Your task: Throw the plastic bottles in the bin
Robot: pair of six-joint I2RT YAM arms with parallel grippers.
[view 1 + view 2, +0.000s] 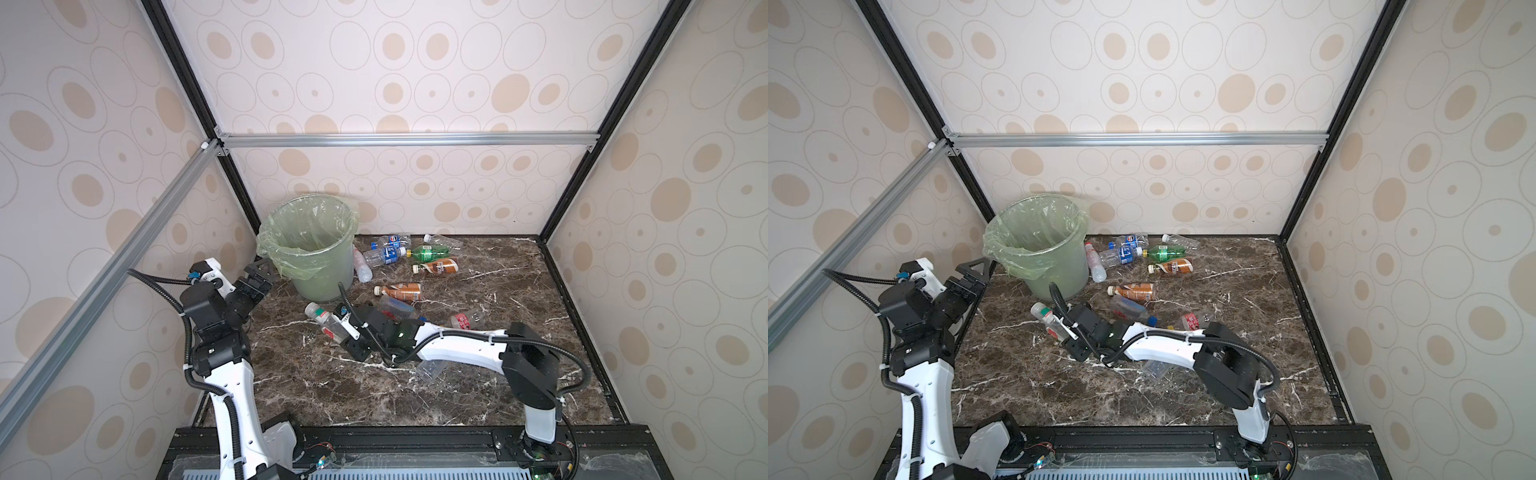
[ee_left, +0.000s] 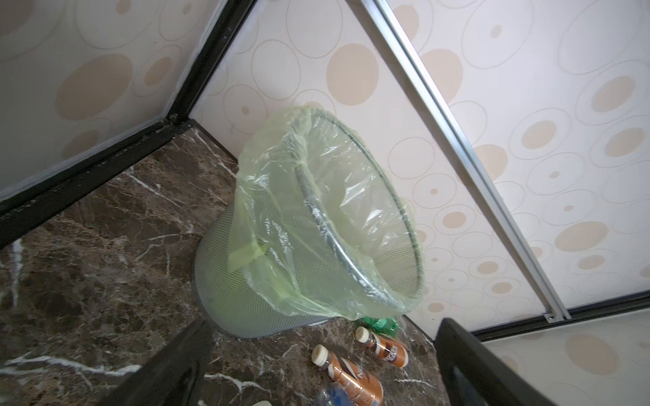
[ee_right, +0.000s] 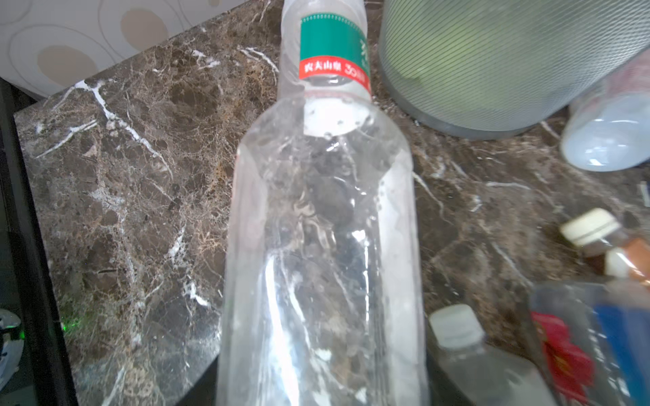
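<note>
In both top views we see the right gripper [image 1: 338, 330], seemingly clamped on a bottle [image 1: 322, 318] near the bin [image 1: 324, 278]. Left wrist: left gripper [image 2: 325, 321] spread wide, facing the bin. Right wrist: bottle just beside the bin.

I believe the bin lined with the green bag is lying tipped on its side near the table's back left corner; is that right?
Not quite: the bin stands upright with its mouth facing up, as both top views show. It is lined with the green bag and stands near the back left corner of the table.
</note>
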